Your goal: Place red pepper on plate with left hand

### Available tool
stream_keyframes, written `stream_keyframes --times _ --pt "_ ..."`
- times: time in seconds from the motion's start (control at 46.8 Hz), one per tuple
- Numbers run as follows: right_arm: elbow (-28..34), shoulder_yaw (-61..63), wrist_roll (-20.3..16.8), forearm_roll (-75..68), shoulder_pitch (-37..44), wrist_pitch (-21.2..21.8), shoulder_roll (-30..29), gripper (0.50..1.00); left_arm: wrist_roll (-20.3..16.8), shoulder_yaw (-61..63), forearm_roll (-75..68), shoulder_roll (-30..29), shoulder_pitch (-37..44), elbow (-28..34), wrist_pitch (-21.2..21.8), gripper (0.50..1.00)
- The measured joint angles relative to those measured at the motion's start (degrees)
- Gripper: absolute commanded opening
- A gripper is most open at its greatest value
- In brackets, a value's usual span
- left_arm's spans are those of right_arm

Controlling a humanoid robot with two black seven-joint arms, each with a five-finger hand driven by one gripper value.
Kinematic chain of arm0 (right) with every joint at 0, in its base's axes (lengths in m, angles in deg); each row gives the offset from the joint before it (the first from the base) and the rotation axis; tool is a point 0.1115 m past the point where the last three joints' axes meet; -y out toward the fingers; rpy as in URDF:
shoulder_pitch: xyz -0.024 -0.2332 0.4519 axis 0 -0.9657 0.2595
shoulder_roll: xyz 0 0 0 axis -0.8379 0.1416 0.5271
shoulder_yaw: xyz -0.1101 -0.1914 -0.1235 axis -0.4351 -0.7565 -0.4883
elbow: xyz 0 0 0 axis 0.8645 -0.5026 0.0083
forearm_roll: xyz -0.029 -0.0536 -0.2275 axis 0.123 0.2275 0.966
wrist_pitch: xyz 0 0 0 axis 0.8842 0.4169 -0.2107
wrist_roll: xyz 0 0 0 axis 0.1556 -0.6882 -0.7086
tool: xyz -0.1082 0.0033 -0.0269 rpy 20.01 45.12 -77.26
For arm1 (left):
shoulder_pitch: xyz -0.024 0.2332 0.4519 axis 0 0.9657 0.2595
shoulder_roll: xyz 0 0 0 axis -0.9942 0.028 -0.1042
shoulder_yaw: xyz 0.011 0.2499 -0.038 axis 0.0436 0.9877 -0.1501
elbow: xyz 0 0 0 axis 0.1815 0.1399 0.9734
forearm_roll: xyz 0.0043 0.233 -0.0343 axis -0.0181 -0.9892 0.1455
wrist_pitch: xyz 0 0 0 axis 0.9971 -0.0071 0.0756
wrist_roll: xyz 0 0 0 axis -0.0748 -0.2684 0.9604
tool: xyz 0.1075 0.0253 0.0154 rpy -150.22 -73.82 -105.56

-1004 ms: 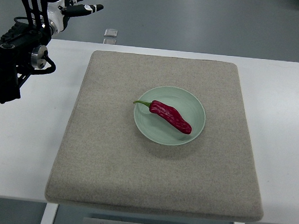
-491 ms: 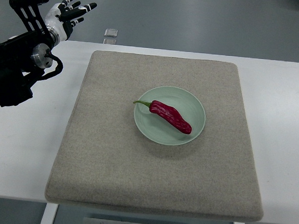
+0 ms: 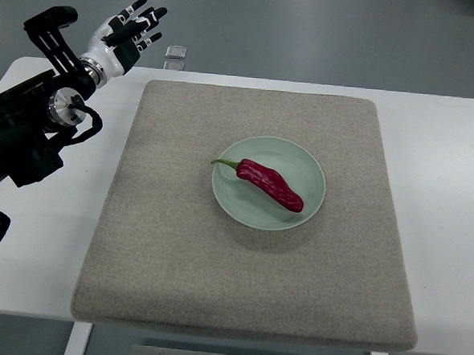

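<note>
You see the pepper [image 3: 270, 184] lying on the plate [image 3: 306, 162] mid-mat [image 3: 168, 254]; your left hand [image 3: 126, 35] hovers empty, fingers spread, over the table's [image 3: 40, 246] far left corner.

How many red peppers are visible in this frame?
1. The red pepper lies on the pale green plate in the middle of the grey mat. Nothing looks able to hide another.

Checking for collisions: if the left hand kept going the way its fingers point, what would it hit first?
Nothing, as far as the picture shows. The left hand points up and right, past the table's far edge toward bare floor, away from the small clear object there, though depth is unclear.
</note>
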Motion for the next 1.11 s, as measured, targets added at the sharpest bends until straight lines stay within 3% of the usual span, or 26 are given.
stream_keyframes --times 0.961,1.111 --pt "0.0 0.0 0.0 0.0 0.0 0.0 0.0 0.928 -0.1 -2.0 -0.9 -0.4 -0.4 -0.4 -0.9 0.964" --pt "2.4 0.0 0.0 0.5 0.0 1.9 0.0 0.928 -0.1 -2.0 -0.9 -0.6 -0.5 -0.4 -0.9 0.964"
